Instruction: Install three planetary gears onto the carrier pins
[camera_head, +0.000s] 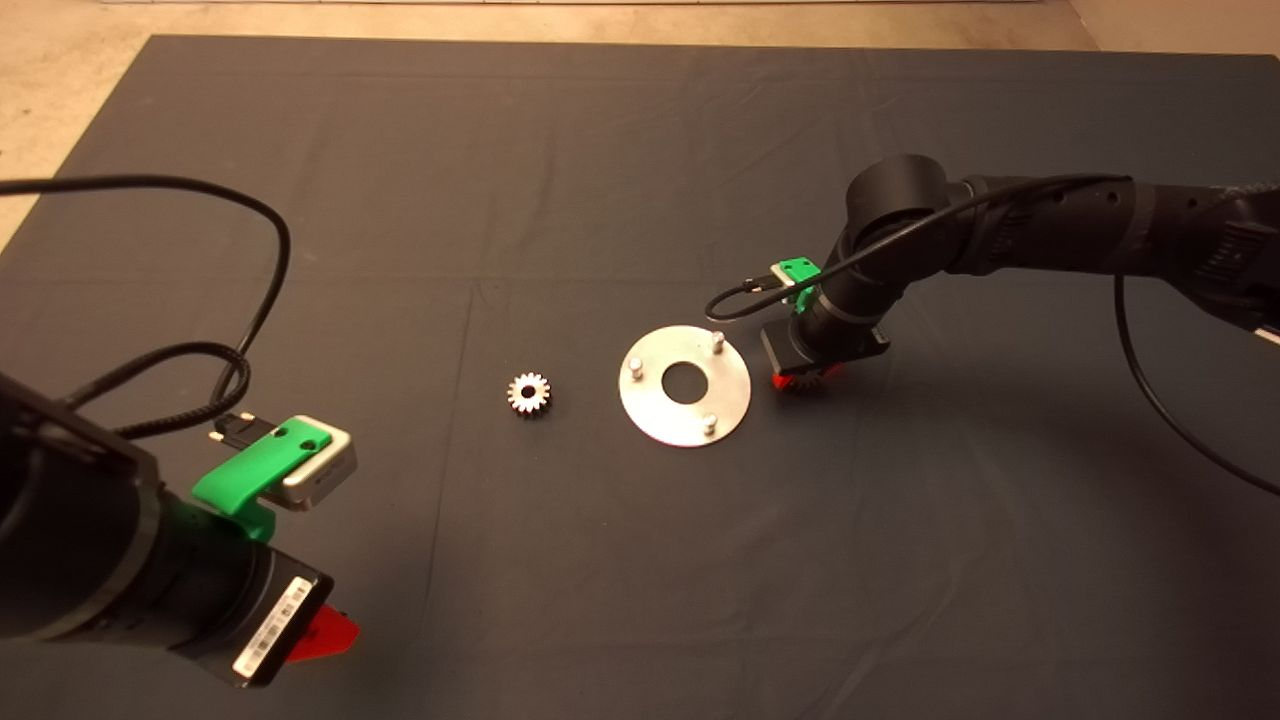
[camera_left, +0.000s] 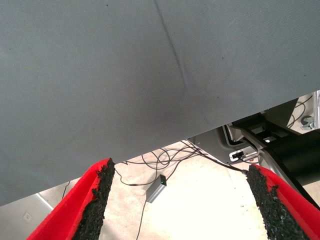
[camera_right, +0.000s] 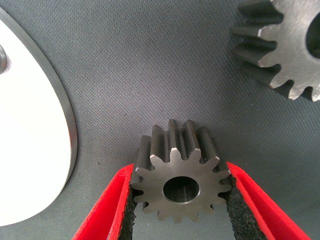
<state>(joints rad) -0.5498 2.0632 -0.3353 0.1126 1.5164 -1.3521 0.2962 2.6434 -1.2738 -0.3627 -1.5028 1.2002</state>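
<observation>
Gripped between the black pads of the right gripper (camera_right: 181, 200) is a small gear (camera_right: 180, 187), its pointed steel teeth pressed into the rough foam on both sides, just beside the disc (camera_head: 684, 385). Only the right wrist view shows this hold clearly, plus a second gear (camera_right: 285, 45) lying near on the woven mat (camera_head: 640, 550); from above, the arm hides the second gear and most of the held one. A third gear (camera_head: 528, 393) sits on the disc's other side. Three bare pins (camera_head: 717, 342) stand from the flat, shiny disc. Low on the left, the left gripper (camera_left: 180, 200) hangs spread wide, holding nothing, over the mat's edge and floor cables (camera_left: 165, 160).
</observation>
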